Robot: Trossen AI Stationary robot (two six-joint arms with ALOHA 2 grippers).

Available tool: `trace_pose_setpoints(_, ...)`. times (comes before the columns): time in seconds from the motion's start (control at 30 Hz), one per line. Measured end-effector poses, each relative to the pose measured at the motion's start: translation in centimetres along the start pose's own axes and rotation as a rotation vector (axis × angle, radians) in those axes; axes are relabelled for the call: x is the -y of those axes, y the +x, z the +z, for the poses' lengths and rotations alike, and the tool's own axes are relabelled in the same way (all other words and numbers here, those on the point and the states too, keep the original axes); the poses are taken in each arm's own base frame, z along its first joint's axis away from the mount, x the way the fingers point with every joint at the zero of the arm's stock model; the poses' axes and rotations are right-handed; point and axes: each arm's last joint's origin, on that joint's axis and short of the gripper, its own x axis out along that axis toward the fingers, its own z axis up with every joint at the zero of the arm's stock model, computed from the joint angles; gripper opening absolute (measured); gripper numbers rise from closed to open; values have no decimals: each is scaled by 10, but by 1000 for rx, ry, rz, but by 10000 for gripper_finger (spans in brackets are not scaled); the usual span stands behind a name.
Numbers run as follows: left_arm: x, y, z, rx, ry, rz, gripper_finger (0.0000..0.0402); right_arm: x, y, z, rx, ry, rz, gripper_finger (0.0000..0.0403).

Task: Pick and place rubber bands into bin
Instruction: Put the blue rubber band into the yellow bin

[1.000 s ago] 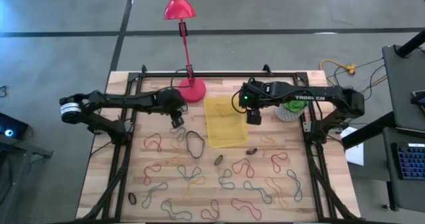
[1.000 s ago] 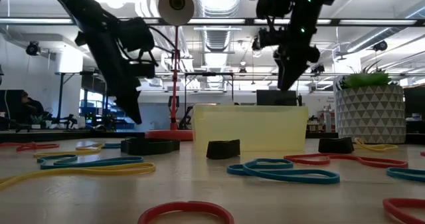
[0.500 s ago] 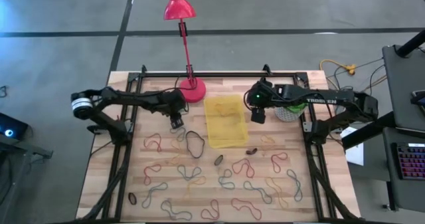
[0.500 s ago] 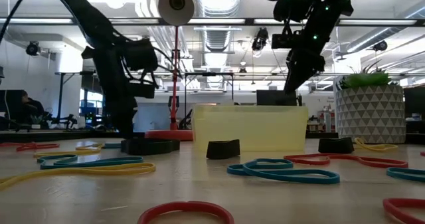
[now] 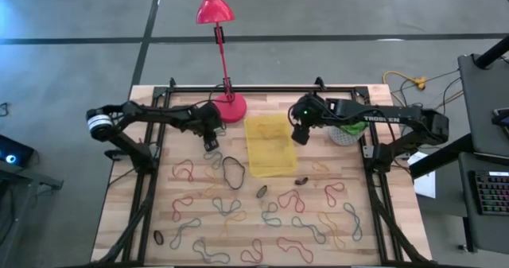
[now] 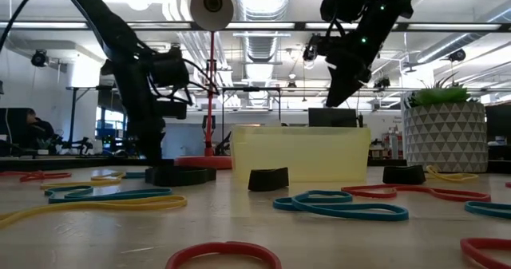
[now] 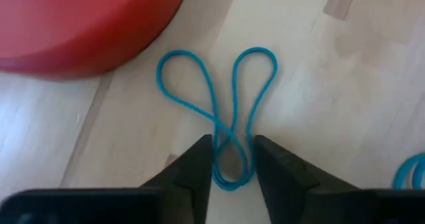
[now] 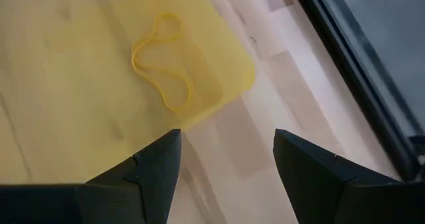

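Note:
My left gripper [image 5: 211,143] is down at the table just in front of the red lamp base. In the left wrist view its fingers [image 7: 232,147] stand a narrow gap apart on either side of a blue rubber band [image 7: 229,111] that lies flat, twisted into a figure of eight. My right gripper [image 5: 298,134] hangs open and empty above the far right corner of the yellow bin [image 5: 270,145]. A yellow rubber band [image 8: 159,61] lies in the bin [image 8: 80,71]. Many coloured rubber bands [image 5: 262,212] lie scattered over the near half of the table. My left gripper comes from above, pointing down, with one finger [image 7: 196,164] on each side of the blue band's near loop [image 7: 232,174], which lies on the table. Whether the fingers touch the band, I cannot tell.
The red lamp base [image 5: 231,106] stands right beside my left gripper, its pole rising beyond the far edge. A white pot with a green plant [image 5: 343,133] stands right of the bin. A black band [image 5: 233,171] lies left of the bin. A black frame runs along the table's edges.
My left gripper has come down from a tilted pose above the table to stand upright with its fingers at the table top, over the blue band. My right gripper has swung a little toward the right edge and back over the bin's far right corner, staying open.

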Motion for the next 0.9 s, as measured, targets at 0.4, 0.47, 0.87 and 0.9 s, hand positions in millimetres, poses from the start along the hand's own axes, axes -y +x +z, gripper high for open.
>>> trace_pose_setpoints(0.4, -14, -8, 19, 167, -117, -397, 0, 0, -2, 5, 26, 140, 2, 226)
trace_pose_setpoints(0.47, -12, -29, 31, 247, -115, -499, 0, 0, -2, 4, 25, 148, 1, 226)
trace_pose_setpoints(0.87, -22, -167, 99, 801, 1, -477, 0, 1, -2, 4, 23, 116, -18, 226)
trace_pose_setpoints(0.9, -20, -165, 105, 803, 0, -486, 0, 1, -2, 4, 22, 114, -19, 226)
